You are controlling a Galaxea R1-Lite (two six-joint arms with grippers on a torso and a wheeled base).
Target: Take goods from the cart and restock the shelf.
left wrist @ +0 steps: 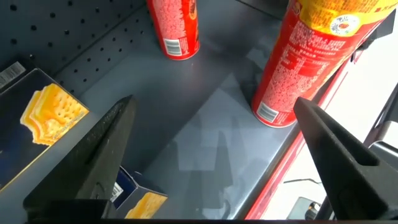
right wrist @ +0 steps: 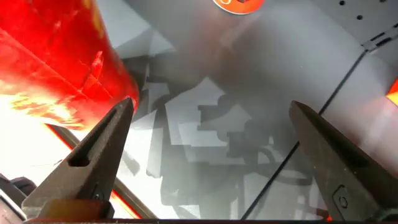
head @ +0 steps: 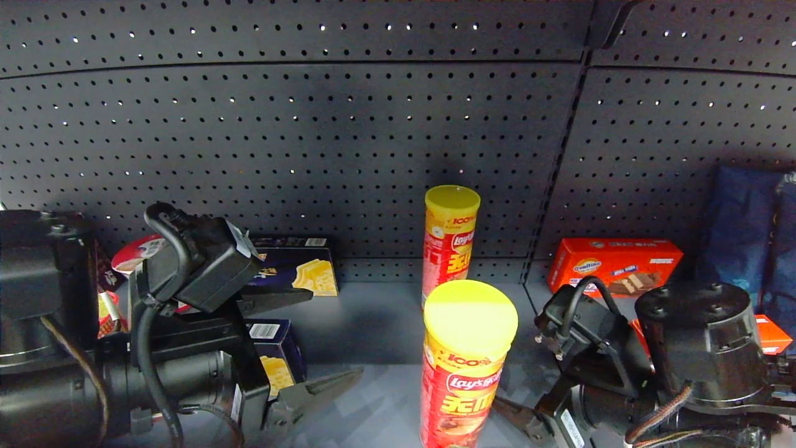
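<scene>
On the grey shelf (head: 385, 323), 1 chip can (head: 463, 367) is stood upright at the front edge, between the left gripper (left wrist: 214, 106) and the right gripper (right wrist: 211, 106), both held wide open and empty. It is judged light, stiff, smooth and easily tipped, so it is best taken around the middle.

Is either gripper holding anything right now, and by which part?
Nothing is held: the left gripper and right gripper are both open and empty.
</scene>
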